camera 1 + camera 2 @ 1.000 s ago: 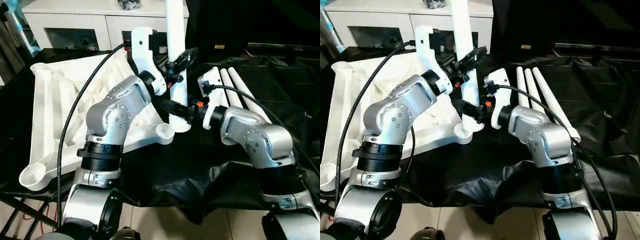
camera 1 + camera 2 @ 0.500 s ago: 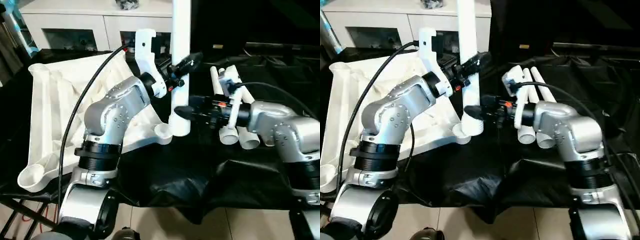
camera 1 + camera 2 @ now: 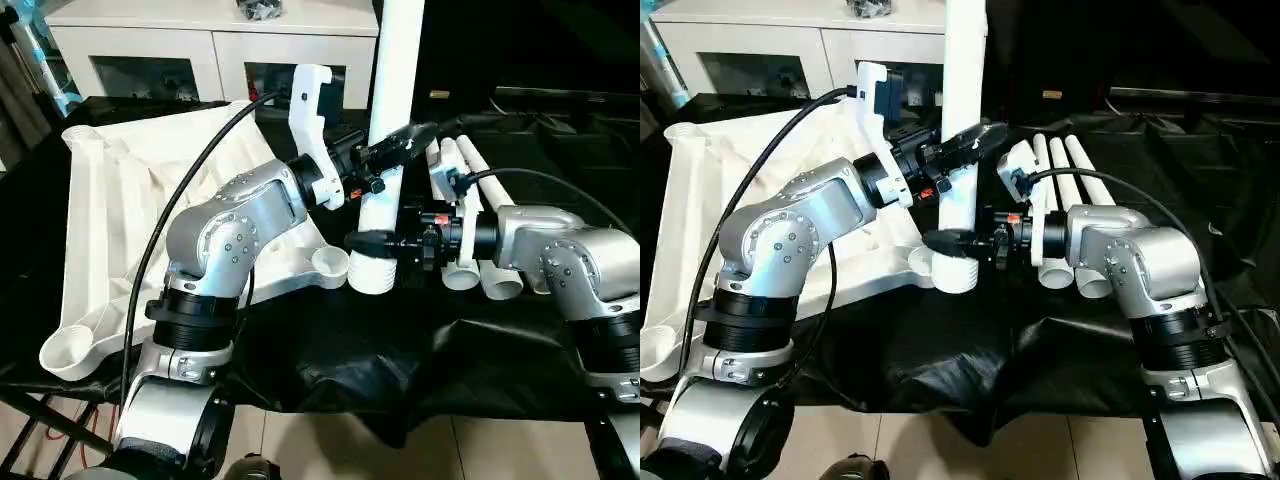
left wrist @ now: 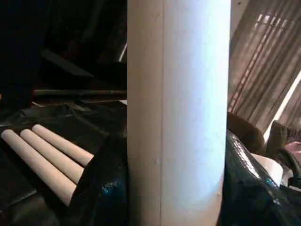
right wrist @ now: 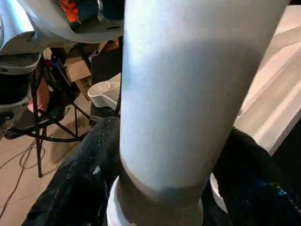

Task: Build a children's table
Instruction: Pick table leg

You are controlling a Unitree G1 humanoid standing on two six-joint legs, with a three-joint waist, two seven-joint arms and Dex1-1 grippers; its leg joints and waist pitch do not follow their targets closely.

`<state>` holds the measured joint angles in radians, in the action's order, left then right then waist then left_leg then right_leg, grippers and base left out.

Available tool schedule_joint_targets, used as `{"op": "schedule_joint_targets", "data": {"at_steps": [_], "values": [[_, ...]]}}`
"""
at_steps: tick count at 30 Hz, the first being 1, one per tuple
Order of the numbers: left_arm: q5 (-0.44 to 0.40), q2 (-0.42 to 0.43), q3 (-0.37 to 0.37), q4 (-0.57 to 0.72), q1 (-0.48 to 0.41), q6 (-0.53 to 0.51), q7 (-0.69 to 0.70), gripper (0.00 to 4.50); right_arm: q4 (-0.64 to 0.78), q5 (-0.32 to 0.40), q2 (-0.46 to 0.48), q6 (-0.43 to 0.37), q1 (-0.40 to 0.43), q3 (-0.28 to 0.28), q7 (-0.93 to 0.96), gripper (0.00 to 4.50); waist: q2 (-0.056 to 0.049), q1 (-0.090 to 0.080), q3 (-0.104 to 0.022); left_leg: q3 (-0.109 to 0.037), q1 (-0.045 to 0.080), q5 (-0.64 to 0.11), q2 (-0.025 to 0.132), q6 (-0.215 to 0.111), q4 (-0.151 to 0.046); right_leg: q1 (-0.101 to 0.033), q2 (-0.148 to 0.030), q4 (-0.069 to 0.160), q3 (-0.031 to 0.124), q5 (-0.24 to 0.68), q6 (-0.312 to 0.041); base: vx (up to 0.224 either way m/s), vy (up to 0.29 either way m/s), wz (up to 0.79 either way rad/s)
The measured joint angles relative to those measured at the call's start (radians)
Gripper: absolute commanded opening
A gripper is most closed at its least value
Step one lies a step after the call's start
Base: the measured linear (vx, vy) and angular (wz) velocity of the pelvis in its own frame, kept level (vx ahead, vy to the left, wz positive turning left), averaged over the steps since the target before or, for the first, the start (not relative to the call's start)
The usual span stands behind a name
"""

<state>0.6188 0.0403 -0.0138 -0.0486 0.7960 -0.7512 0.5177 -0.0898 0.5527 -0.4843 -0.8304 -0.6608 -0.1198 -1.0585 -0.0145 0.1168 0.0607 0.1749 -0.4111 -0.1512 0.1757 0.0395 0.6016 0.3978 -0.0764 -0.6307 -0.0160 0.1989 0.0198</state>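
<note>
The children's table top (image 3: pixel 110 200) lies upside down on the left, ribs up, with a round corner socket (image 3: pixel 329 262) toward the middle. One white leg (image 3: pixel 398 70) stands nearly upright, and my left gripper (image 3: pixel 395 152) is shut on its shaft. The leg's ringed lower end (image 3: pixel 372 273) hangs just right of that socket, not in it. My right gripper (image 3: pixel 375 240) is open, with a finger on either side of the leg just above that end. Three more legs (image 3: pixel 1070 165) lie side by side on the cloth behind my right arm.
The black-draped work table (image 3: pixel 400 340) carries everything; its front edge runs close below my arms. A white cabinet (image 3: pixel 200 40) stands behind. A black cable (image 3: pixel 165 235) loops over my left arm and the table top.
My right gripper swung out to the right, then came back around the leg's lower end. The held leg has shifted a little to the right of the socket.
</note>
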Motion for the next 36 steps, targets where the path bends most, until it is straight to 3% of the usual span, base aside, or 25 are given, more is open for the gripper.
{"op": "schedule_joint_targets", "data": {"at_steps": [2, 3, 13, 19, 22, 23, 28, 36], "values": [[0.005, 0.005, 0.000, 0.001, 0.000, -0.005, 0.001, 1.86, 0.000, 0.000, 0.000, -0.002, 0.000, 0.000, -0.004, 3.07, 0.000, 0.000, 0.000, 0.000, 0.000, 0.000, 0.000, 0.000, 0.000, 0.000, 0.000, 0.000, 0.000, 0.000, 0.000, 0.000, 0.000, 0.00], [0.007, 0.008, 0.000, 0.002, 0.000, -0.009, 0.003, 1.86, -0.001, 0.000, 0.000, -0.004, 0.000, 0.000, -0.008, 2.77, 0.000, 0.001, 0.000, 0.000, 0.000, 0.000, 0.000, 0.000, 0.000, 0.000, 0.000, 0.000, 0.000, 0.000, 0.000, 0.000, 0.000, 0.00], [0.015, 0.012, 0.001, 0.015, -0.004, -0.019, 0.019, 1.86, -0.005, 0.007, 0.002, -0.010, 0.001, -0.006, -0.020, 1.98, 0.000, 0.001, 0.000, 0.000, 0.000, 0.000, 0.000, 0.000, 0.000, 0.000, 0.000, 0.000, 0.000, 0.000, 0.000, 0.000, 0.000, 0.00], [0.016, 0.010, 0.000, 0.015, -0.004, -0.025, 0.020, 1.86, -0.005, 0.008, 0.002, -0.012, 0.002, -0.006, -0.021, 1.89, 0.000, 0.001, 0.000, 0.000, 0.000, 0.000, 0.000, 0.000, 0.000, 0.000, 0.000, 0.000, 0.000, 0.000, 0.000, 0.000, 0.000, 0.00], [0.016, 0.010, 0.000, 0.015, -0.004, -0.029, 0.020, 1.86, -0.009, 0.003, 0.005, -0.007, 0.004, -0.006, -0.019, 1.89, 0.000, 0.001, 0.000, 0.000, 0.000, 0.000, 0.000, 0.000, 0.000, 0.000, 0.000, 0.000, 0.000, 0.000, 0.000, 0.000, 0.000, 0.00], [0.016, 0.012, -0.001, 0.015, -0.004, -0.029, 0.020, 1.86, -0.012, -0.001, 0.009, -0.001, 0.004, -0.006, -0.018, 2.45, 0.000, 0.001, 0.000, 0.000, 0.000, 0.000, 0.000, 0.000, 0.000, 0.000, 0.000, 0.000, 0.000, 0.000, 0.000, 0.000, 0.000, 0.00], [0.016, 0.013, -0.001, 0.015, -0.004, -0.032, 0.020, 1.86, -0.025, -0.005, 0.020, 0.015, 0.005, -0.007, -0.011, 2.94, 0.000, 0.001, 0.000, 0.000, 0.000, 0.000, 0.000, 0.000, 0.000, 0.000, 0.000, 0.000, 0.000, 0.000, 0.000, 0.000, 0.000, 0.00], [0.020, 0.017, 0.000, 0.015, -0.004, -0.043, 0.028, 1.86, -0.030, -0.005, 0.021, 0.016, 0.005, -0.007, -0.015, 3.03, 0.000, 0.003, 0.000, 0.000, 0.000, 0.000, 0.000, 0.000, 0.000, 0.000, 0.000, 0.000, 0.000, 0.000, 0.000, 0.000, 0.000, 0.00]]}}
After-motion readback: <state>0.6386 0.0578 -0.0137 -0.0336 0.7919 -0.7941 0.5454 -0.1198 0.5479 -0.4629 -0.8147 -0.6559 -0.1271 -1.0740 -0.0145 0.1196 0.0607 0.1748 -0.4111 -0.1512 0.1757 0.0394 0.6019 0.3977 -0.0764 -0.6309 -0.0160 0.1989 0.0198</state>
